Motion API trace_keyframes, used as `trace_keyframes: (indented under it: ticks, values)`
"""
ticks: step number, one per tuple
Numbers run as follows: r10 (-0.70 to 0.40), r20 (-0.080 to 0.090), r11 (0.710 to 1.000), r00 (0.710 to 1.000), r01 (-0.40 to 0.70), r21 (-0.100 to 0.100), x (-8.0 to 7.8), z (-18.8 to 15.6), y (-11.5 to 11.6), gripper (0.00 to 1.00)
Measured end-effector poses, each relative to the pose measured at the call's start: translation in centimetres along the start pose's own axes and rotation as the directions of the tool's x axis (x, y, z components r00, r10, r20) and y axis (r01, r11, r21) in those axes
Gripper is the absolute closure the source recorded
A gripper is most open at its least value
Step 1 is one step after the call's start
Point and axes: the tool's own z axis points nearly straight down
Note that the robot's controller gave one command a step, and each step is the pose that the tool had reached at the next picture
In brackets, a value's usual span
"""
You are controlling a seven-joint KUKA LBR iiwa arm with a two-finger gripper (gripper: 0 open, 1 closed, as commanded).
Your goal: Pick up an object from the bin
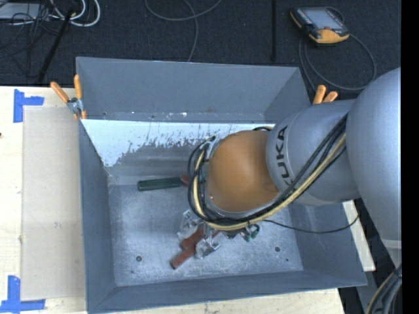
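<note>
Lying below a dark green rod (160,184), a reddish-brown stick-like piece (185,250) sits at the gripper (200,235) — clasped or free, I cannot tell. Probably light and rigid — best taken mid-length.

Robotics lab, pretty clearly; KUKA arm (314,156) over a grey metal bin (190,67). Loose cables (173,5) and a yellow handset (321,23) behind.

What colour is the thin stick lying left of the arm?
The stick is dark green, camera view.
</note>
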Motion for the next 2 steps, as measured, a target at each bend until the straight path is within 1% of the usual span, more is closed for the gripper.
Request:
trace_keyframes:
  ticks: [1,2]
  values:
    - [0.0,0.0,1.0,1.0,0.0,0.0,0.0,0.0,0.0,1.0]
    - [0.078,0.003,0.997,0.997,-0.078,0.001,-2.6,-15.7,0.0,1.0]
